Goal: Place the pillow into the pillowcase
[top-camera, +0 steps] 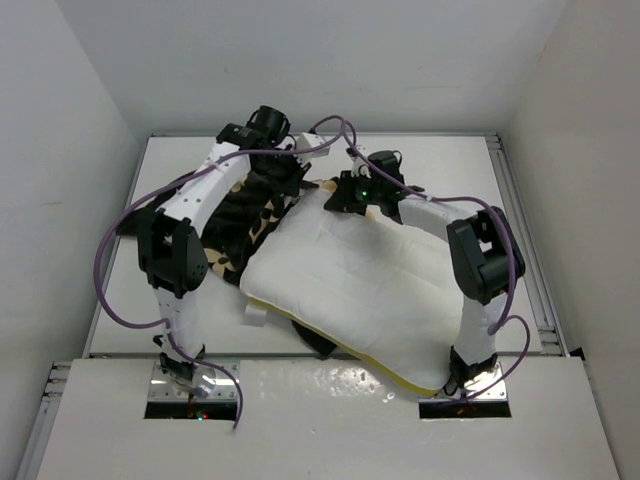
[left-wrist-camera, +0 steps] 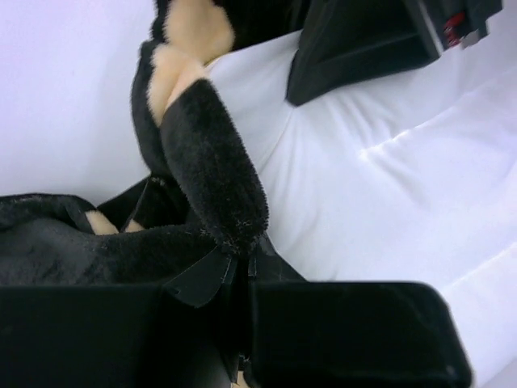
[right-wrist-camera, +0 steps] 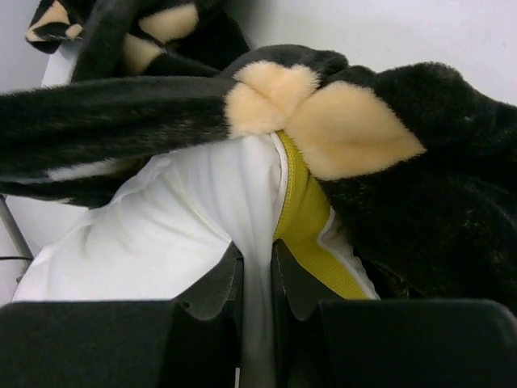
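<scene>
**Operator:** Where does the work lie relative to the end effectors?

**Technician:** The large plump white quilted pillow with yellow piping [top-camera: 350, 290] lies on the white counter [top-camera: 450, 160]. Its long axis runs diagonally from the far-centre corner toward the near right. The soft black velvety pillowcase with tan flower motifs [top-camera: 243, 228] is bunched along the pillow's far-left side. Only the far corner sits at the case's mouth. Both end effectors meet at that corner, and the bulk of the pillow lies back toward the arm bases, nearer the right arm.

**Operator:** State of each end effector?

**Technician:** The left end effector [left-wrist-camera: 240, 271] is pressed together on a fold of the pillowcase edge. The right end effector [right-wrist-camera: 257, 275] pinches white pillow fabric just beside the piping.

**Operator:** What does the coming move turn on?

**Technician:** Judged from this layout, the case mouth must travel along the long axis, toward the near right.

**Operator:** Any legible markings?

**Technician:** None. The small white tag [top-camera: 256, 315] appears blank, though it is too small to confirm.
</scene>
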